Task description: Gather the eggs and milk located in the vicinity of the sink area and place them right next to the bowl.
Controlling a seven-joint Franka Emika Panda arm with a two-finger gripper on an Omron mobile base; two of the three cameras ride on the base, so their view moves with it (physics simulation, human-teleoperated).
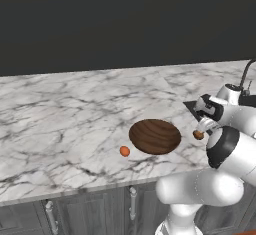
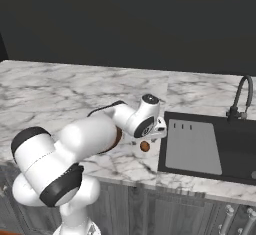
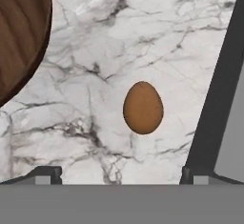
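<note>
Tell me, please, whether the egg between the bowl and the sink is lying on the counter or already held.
On the counter: the egg lies free on the marble, with the open fingers apart on either side.

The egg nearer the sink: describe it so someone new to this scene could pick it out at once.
Start at the black sink set into the marble counter. Between its left rim and the wooden bowl lies a brown egg, on bare marble directly under the open end effector. The other egg is brighter orange and sits on the bowl's far side, away from the sink.
</note>
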